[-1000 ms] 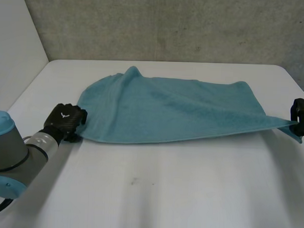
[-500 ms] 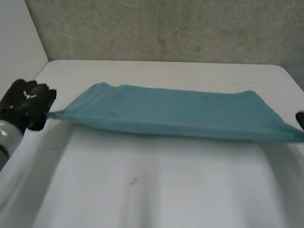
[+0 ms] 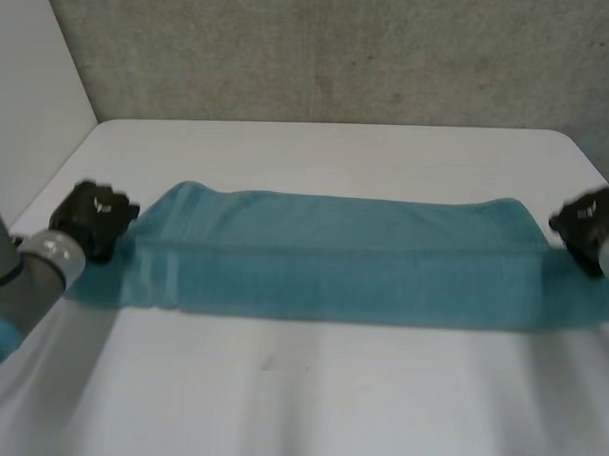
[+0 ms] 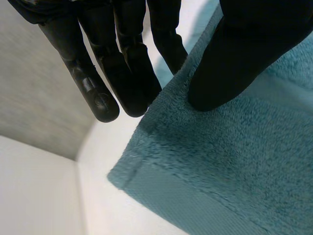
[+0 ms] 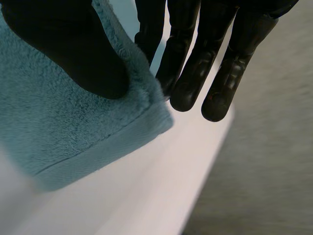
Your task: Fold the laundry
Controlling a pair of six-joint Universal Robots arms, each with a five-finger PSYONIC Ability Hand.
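One white surface [image 3: 308, 408] takes up most of the head view, with a grey wall [image 3: 341, 49] behind its far edge and a white panel [image 3: 29, 98] at its far left. Across the middle of the surface a teal towel [image 3: 333, 264] is stretched long and narrow from left to right. A straight crease runs along its length and splits it into a far strip and a near strip. Whether the near edge rests on the surface or hangs just above it cannot be told.

The left arm [image 3: 23, 278] comes in from the near left and ends at the towel's left end. There the left hand [image 3: 93, 216] holds the near left corner. In the left wrist view the thumb [image 4: 244, 54] presses down on the pile of the towel [image 4: 220, 166], and the straight fingers [image 4: 122, 63] lie together behind the towel's edge, so the corner is pinched between them. A flat woven hem [image 4: 171, 196] runs along the towel's end just beyond the fingertips.

The right hand [image 3: 588, 223] is at the near right corner. In its wrist view the thumb [image 5: 73, 49] sits on top of the towel [image 5: 58, 127] and the straight fingers [image 5: 195, 63] reach past the edge underneath, pinching that corner in the same way. The hem [image 5: 98, 156] crosses the corner below the thumb.
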